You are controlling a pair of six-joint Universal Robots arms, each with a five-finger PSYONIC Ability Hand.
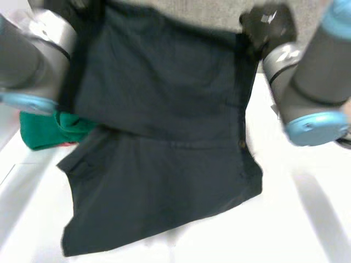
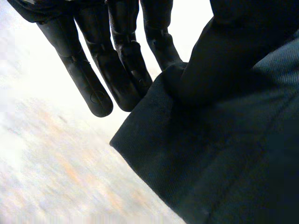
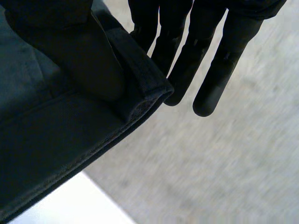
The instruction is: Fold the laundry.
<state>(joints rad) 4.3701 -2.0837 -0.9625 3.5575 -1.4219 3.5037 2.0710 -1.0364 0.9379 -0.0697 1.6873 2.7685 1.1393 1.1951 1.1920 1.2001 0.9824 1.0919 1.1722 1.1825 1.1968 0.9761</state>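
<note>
head view: dark garment [image 1: 164,181] held up by its far edge between the two arms

the left arm [image 1: 33,49] and right arm [image 1: 312,71] reach forward on either side of the cloth, well apart, with the far edge of the garment stretched across between them. the right hand [image 1: 266,24] sits at the far right corner of the cloth, above the table [image 1: 307,208].

in the left wrist view the left hand [image 2: 117,65] has its fingers straight and close together behind a corner of the garment [image 2: 224,154]. its thumb [image 2: 219,51] presses down on the near face of the cloth, so the corner is pinched between thumb and fingers.

in the right wrist view the right hand [image 3: 219,60] shows the same pose. the fingers are straight and slightly spread behind the cloth, and the thumb [image 3: 74,51] lies across a thick banded edge of the garment [image 3: 46,135]. that pinches the end of the band. a grey surface [image 3: 224,168] lies beyond the fingertips.

the garment's long axis runs from the far side of the table toward the near side. the far half hangs sloping from the hands. a crease crosses it from side to side about midway, and the near half lies flat on the table with its hem toward the near edge. a small button [image 1: 241,143] sits by the right edge, just at the crease.

a crumpled green cloth [image 1: 46,131] lies on the table beside the garment's left edge, under the left arm.
</note>
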